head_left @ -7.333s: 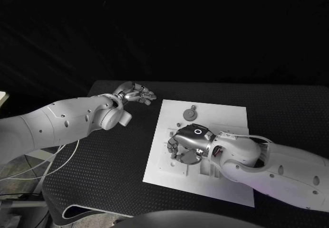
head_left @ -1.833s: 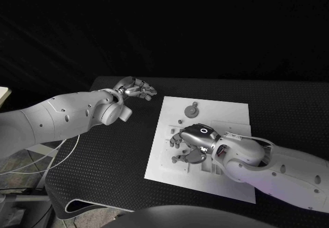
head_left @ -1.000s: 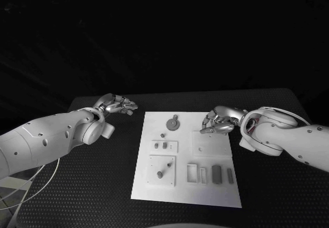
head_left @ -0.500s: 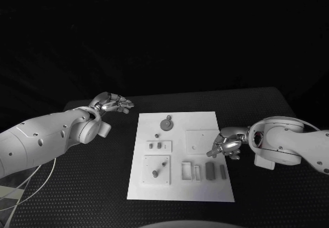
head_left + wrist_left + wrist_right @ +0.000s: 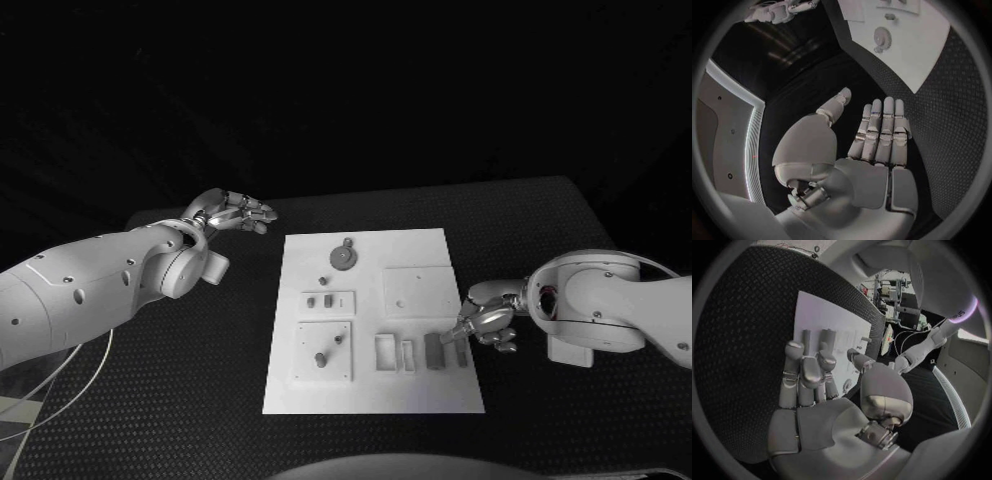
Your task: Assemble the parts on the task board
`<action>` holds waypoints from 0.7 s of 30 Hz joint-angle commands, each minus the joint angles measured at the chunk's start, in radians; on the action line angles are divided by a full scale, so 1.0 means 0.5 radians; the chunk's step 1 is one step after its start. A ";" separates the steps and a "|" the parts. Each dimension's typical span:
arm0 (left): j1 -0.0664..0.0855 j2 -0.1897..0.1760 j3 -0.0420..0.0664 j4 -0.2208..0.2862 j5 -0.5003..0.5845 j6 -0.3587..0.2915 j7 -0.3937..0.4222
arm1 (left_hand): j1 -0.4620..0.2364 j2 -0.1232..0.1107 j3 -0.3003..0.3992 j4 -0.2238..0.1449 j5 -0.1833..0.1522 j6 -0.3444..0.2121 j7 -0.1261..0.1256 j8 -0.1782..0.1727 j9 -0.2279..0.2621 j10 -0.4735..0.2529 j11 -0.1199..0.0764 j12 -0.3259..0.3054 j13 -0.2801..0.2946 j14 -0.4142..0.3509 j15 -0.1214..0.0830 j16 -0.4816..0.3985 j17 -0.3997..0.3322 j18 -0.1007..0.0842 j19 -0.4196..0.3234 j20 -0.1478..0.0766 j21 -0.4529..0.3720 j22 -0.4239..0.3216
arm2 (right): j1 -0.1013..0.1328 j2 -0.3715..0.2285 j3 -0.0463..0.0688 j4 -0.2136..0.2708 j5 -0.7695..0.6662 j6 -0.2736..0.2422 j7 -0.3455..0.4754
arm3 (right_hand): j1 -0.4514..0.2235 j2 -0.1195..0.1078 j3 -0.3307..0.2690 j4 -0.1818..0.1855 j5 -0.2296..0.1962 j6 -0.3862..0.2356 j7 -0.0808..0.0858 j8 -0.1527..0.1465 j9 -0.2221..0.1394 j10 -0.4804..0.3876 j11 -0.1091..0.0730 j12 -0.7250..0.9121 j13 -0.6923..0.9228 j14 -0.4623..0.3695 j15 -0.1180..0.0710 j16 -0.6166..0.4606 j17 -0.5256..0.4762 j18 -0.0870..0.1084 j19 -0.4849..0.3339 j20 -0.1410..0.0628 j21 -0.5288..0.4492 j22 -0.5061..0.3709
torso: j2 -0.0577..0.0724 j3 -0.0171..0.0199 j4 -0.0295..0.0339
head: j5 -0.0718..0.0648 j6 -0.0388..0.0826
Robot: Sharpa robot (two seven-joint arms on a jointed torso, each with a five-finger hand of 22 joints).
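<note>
The right hand [image 5: 483,322] hovers at the right edge of the task board [image 5: 418,385], fingers loosely apart and holding nothing; in the right wrist view its fingers [image 5: 807,372] lie straight against the white board. Just beside it on the board lie two dark bars [image 5: 436,352] next to two pale frames [image 5: 385,352]. Farther in are two small raised plates [image 5: 325,351] and one round gear [image 5: 343,256]. The left hand [image 5: 231,212] hangs spread and empty, well off the board's far left corner.
</note>
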 commanded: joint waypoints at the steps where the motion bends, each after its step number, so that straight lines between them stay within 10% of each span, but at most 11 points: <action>1: -0.001 0.003 0.000 0.005 0.013 0.013 0.018 | -0.006 0.012 -0.007 0.008 -0.009 -0.011 0.001 0.008 -0.003 -0.003 -0.004 0.010 -0.003 0.009 0.000 -0.014 0.004 0.019 0.011 0.005 0.012 -0.002 | -0.001 0.018 -0.015 -0.011 -0.065 0.010 -0.034 | -0.022 0.002 -0.001 0.014 0.007 0.056 0.001 -0.012 -0.003 -0.005 -0.003 0.008 -0.003 -0.001 -0.006 0.008 -0.002 0.031 -0.005 -0.003 0.012 0.045 | 0.005 -0.0001 0.005 | -0.003 -0.005; 6: -0.001 -0.001 -0.001 0.009 0.013 0.014 0.017 | -0.007 0.013 -0.007 0.009 -0.009 -0.011 0.001 0.009 -0.003 -0.003 -0.004 0.010 -0.003 0.010 0.000 -0.014 0.005 0.019 0.011 0.005 0.012 -0.002 | -0.001 0.051 -0.071 -0.054 -0.134 -0.012 -0.043 | -0.026 -0.004 0.003 0.021 0.007 0.057 0.001 -0.015 -0.005 -0.004 -0.003 0.010 -0.005 -0.001 -0.006 0.009 -0.003 0.031 -0.006 -0.003 0.015 0.045 | 0.008 -0.0012 0.005 | -0.008 -0.014; 21: -0.001 -0.008 -0.001 0.021 0.013 0.022 0.018 | -0.013 0.013 -0.009 0.013 -0.009 -0.013 0.001 0.009 -0.005 -0.004 -0.003 0.009 -0.005 0.009 0.000 -0.019 0.009 0.018 0.010 0.005 0.012 -0.004 | -0.055 0.218 -0.096 -0.112 -0.195 -0.099 -0.031 | -0.008 -0.022 0.012 0.008 0.007 0.058 0.001 -0.023 -0.008 -0.004 -0.002 0.013 -0.009 -0.002 -0.006 0.012 -0.004 0.031 -0.008 -0.005 0.021 0.045 | 0.011 0.0036 0.003 | 0.015 -0.032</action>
